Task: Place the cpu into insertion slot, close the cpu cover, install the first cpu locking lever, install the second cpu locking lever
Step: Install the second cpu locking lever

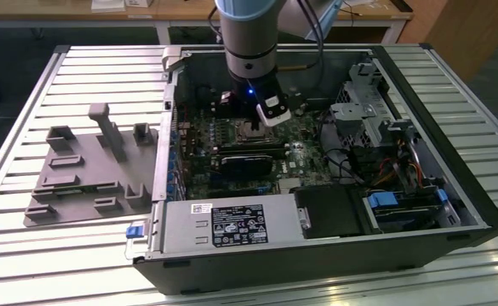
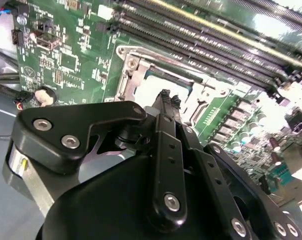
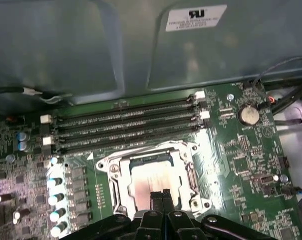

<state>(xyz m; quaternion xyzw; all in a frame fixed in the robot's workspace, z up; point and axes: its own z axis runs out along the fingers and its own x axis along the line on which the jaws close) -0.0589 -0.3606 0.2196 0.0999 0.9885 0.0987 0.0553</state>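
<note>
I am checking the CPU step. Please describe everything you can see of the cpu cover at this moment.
The cpu cover is a thin, shiny silver metal frame with a large square window. It lies flat over the insertion slot on the green motherboard, beside the long memory slots. The pale metal top of the cpu shows through the window. The gripper, fingers together, hangs right above the chip; contact cannot be judged.

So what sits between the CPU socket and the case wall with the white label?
In the first wrist view, four long black memory slots run side by side on the green board between the insertion slot and the grey case wall.
</note>
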